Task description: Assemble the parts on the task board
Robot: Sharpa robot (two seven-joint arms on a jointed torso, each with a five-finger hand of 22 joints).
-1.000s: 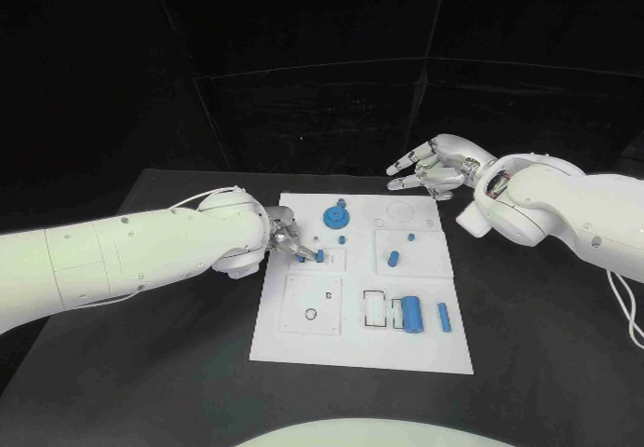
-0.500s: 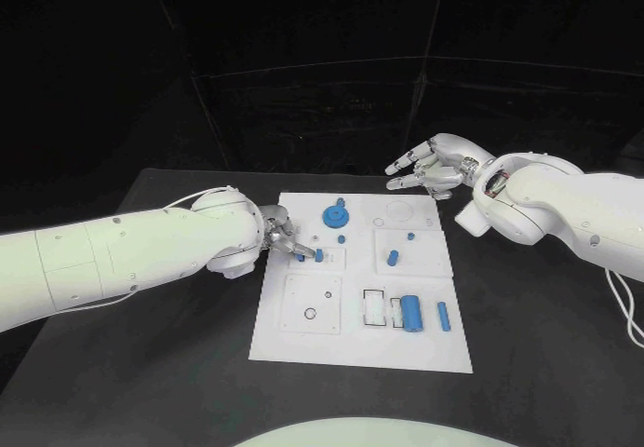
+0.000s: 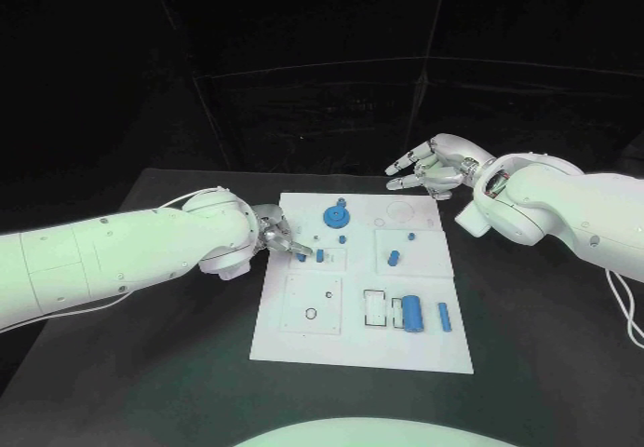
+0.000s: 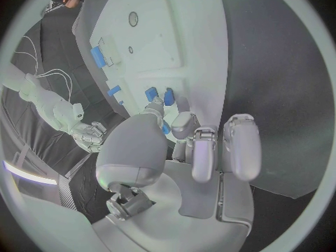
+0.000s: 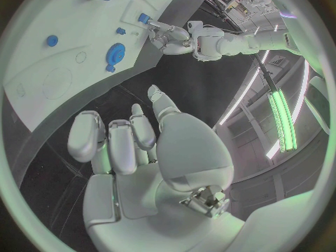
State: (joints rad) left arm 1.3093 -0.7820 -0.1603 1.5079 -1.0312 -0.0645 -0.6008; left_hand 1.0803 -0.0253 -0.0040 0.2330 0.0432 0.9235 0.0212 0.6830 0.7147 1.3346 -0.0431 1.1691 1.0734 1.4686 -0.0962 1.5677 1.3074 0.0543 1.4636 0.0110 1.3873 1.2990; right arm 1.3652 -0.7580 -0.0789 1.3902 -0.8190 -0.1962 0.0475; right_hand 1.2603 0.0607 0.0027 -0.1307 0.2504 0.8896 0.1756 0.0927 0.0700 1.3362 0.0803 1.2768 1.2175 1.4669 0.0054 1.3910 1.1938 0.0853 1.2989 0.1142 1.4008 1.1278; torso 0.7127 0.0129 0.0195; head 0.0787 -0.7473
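The left robot hand [image 3: 285,237] hovers over the task board's [image 3: 309,340] left edge, fingertips above a small blue part [image 4: 168,97] standing in the board. Just beyond its fingers sits a round blue gear [image 3: 336,218]; nearer the robot lie two blue cylinders [image 3: 413,313]. The right robot hand [image 3: 432,168] hovers over the black worktop [image 3: 537,317] past the board's far right corner, fingers apart, holding nothing. No writing is legible.

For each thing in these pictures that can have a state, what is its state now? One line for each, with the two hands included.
left hand: fingertips above small blue parts on the board's left side; a grip cannot be told.
right hand: open, fingers spread, above the table beyond the board's far edge.
task board: flat on the table.
blue gear: lying on the board.
blue cylinder: lying on its side on the board.
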